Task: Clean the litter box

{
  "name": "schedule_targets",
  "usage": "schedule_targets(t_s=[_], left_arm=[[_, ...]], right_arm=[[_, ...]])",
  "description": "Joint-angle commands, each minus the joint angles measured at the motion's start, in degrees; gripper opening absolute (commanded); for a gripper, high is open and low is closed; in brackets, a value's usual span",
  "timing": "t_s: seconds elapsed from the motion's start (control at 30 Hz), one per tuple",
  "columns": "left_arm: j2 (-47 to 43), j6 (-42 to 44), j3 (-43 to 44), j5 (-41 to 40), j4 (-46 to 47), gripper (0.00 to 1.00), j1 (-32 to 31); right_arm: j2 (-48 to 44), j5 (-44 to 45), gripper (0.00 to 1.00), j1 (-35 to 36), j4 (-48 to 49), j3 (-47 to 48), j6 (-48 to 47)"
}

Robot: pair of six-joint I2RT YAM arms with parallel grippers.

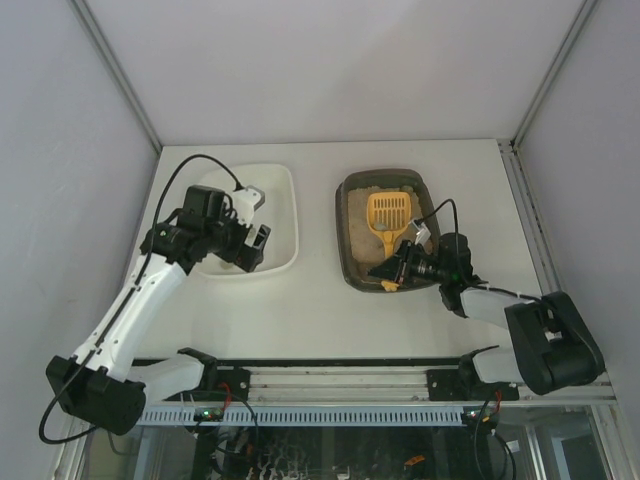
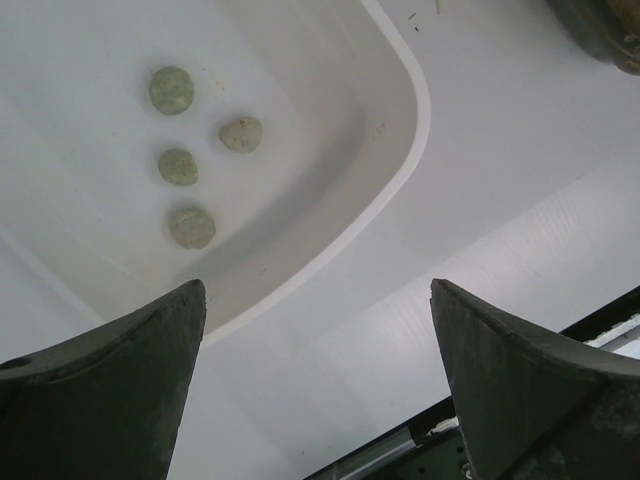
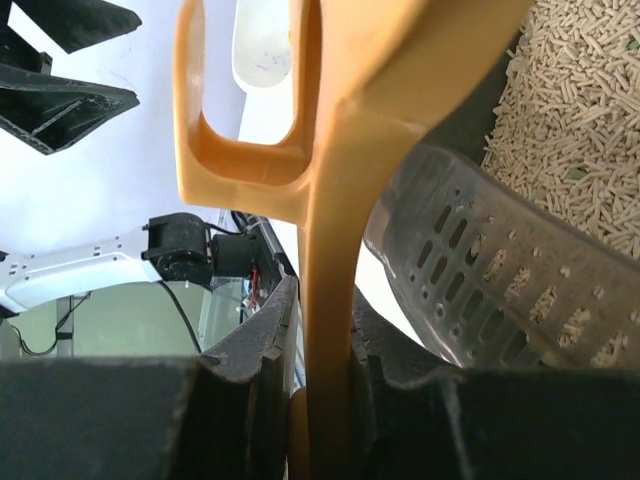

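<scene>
Left gripper (image 1: 257,240) spread wide, empty, hovering over lower right corner of white tray (image 1: 281,200). Four greenish clumps (image 2: 178,167) lie inside it, upper left of wrist view. Litter box (image 1: 341,235) sits right of centre in top view. Right gripper (image 1: 398,265) clamped on yellow scoop (image 1: 388,212) handle, blade over litter (image 1: 356,225). Judged step: scooping. Next: dig, sift, carry level to tray.

White-and-black arms (image 1: 135,305), seemingly grey-green fingers (image 2: 110,400)

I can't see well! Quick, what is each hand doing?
Left hand: open, empty.
Right hand: closed on the scoop.
</scene>
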Motion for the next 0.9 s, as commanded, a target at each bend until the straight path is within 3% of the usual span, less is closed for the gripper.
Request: schedule_targets(t_s=[0.0,0.1,0.23,0.37,0.47,0.5,0.63,0.77,0.87], left_arm=[[-3.19,1.7,-3.08,-1.6,0.16,0.97,-0.02],[-4.27,1.64,-4.88,-1.9,0.12,0.97,0.02],[-5.59,1.45,-7.28,-0.17,0.12,0.95,-0.03],[-6.67,0.61,-9.07,-0.06,-0.15,0.94,0.0],[-7.39,0.54,-9.72,-1.7,-0.97,0.93,-0.03],[-7.9,0.37,-10.03,-2.05,-0.93,0.92,0.02],[-9.34,-0.45,-10.4,-2.56,-0.51,0.91,0.14],[-8.96,-2.16,-11.72,-5.13,1.26,0.91,0.21],[-9.12,-3.17,-13.52,-5.07,2.58,0.91,0.33]], right_arm=[[-4.77,-0.8,0.0,-1.8,-0.59,-1.58,-1.27],[-4.86,-2.5,0.0,-0.34,-7.16,1.42,-2.11],[-6.28,-2.67,0.0,-5.72,4.88,-4.02,8.75],[-4.1,-3.16,0.0,1.37,-2.35,-0.39,6.92],[-4.63,-4.68,0.0,-4.29,10.01,-4.74,15.7],[-4.75,-4.53,0.0,-5.53,10.14,-5.7,16.62],[-4.82,-1.9,0.0,2.09,-1.12,-0.65,11.61],[-4.91,-2.81,0.0,-3.19,6.59,-3.05,18.05],[-5.28,-1.39,0.0,1.6,-5.53,2.02,10.96]])
